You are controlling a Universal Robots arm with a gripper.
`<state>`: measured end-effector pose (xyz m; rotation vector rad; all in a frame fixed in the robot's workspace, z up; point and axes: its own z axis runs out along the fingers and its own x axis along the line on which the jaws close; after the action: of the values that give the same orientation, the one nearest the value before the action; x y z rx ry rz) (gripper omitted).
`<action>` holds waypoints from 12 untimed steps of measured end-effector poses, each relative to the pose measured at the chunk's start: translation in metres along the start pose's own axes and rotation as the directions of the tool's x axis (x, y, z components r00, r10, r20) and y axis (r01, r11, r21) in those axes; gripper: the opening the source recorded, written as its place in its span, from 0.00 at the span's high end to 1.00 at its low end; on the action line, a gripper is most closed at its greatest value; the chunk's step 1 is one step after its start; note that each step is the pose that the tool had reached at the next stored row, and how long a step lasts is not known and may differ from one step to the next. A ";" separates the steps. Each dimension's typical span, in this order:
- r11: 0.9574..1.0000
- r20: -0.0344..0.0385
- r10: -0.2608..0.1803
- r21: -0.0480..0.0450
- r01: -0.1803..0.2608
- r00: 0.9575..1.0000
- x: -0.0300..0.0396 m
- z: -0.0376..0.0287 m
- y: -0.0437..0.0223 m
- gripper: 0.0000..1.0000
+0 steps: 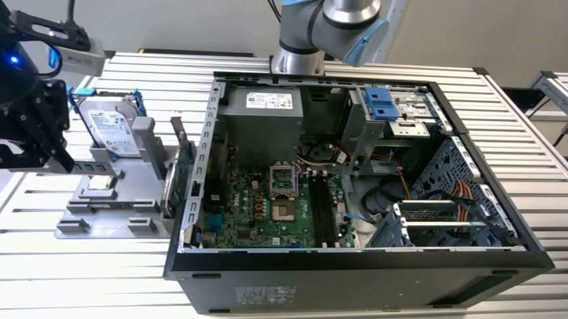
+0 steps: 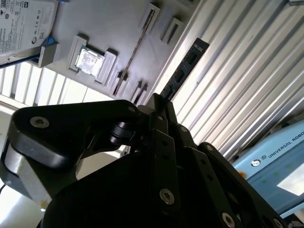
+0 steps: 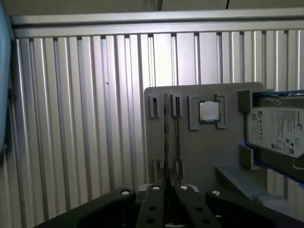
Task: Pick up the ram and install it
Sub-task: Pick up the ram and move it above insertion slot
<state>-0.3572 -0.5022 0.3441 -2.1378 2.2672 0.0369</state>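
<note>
Ram: The ram (image 2: 183,70) is pinched between the gripper's tips. It sticks out past them, up in the air.
Gripper: The gripper (image 3: 166,189) is closed on the ram's two flat sides. It has nothing else in it.
How the ram handles: It is likely very light and stiff, but thin and easy to break. The flat sides look like the safe place to hold. The contact edge is best left alone.
Count: There are two rams and one gripper.
Tray: One grey tray (image 3: 204,156) lies beyond the tips, past the ram.
On the tray: One square chip (image 3: 208,111) and one drive (image 3: 278,130) sit off to one side of the gripper.
Case: One open case (image 1: 355,264) stands well apart from the gripper.
</note>
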 end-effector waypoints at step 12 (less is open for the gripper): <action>1.000 0.000 -0.004 0.000 0.004 1.000 -0.0009 -0.0141 0.0002 1.00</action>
<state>-0.3574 -0.5018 0.3581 -2.1425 2.2626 0.0369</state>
